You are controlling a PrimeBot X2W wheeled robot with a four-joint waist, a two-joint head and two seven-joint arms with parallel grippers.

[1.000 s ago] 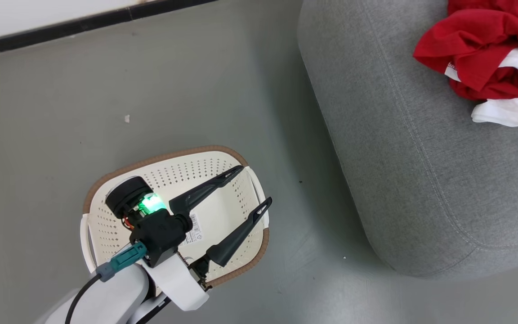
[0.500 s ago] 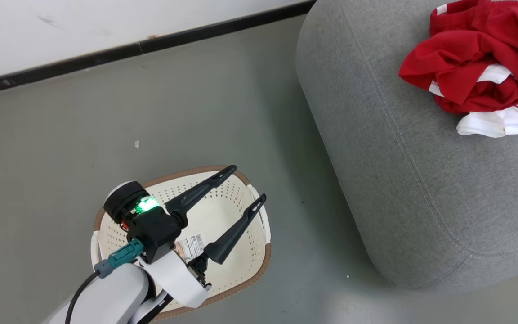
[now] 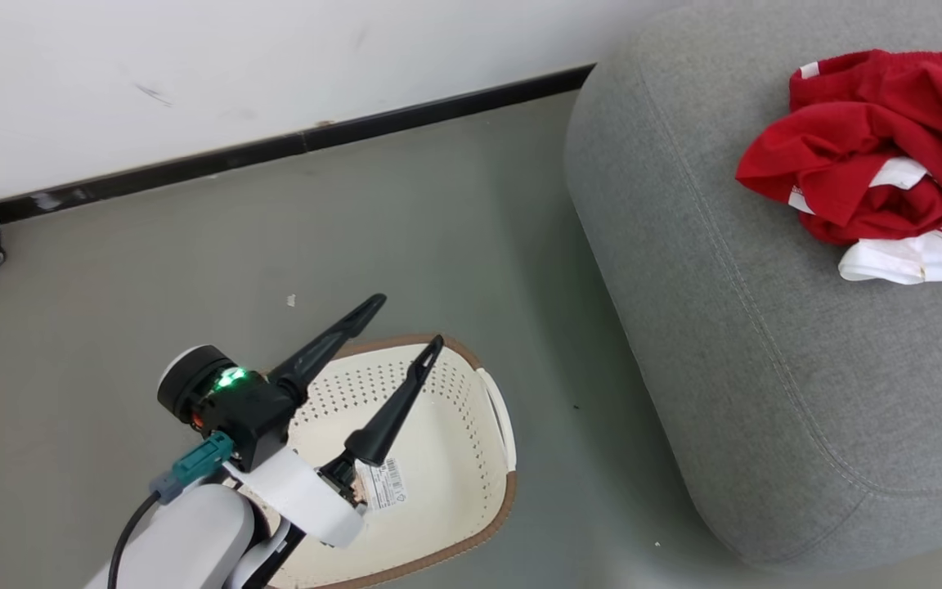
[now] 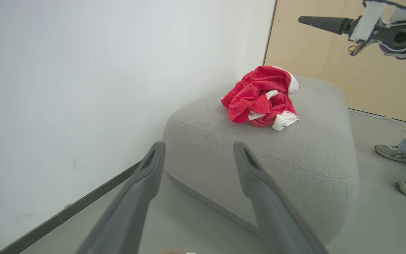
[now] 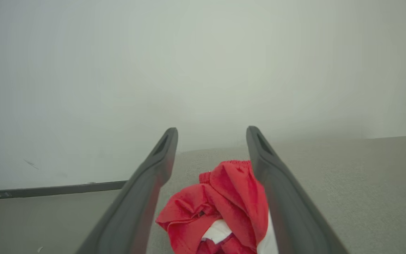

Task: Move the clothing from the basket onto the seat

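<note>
On the sofa (image 3: 765, 368) the red clothing (image 3: 863, 180) lies soft, light, crumpled; I'd pinch a raised fold. Left gripper (image 3: 406, 319) and right gripper (image 5: 211, 131) gape empty.

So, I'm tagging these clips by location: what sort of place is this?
Most likely an indoor test room dressed as a home corner: a grey sofa and a laundry basket stand on a smooth grey floor by a plain white wall with black skirting.

Red clothing (image 3: 863, 164) heaped on seat (image 3: 724, 368); L hand (image 3: 407, 321) splayed above basket (image 3: 471, 425).
</note>
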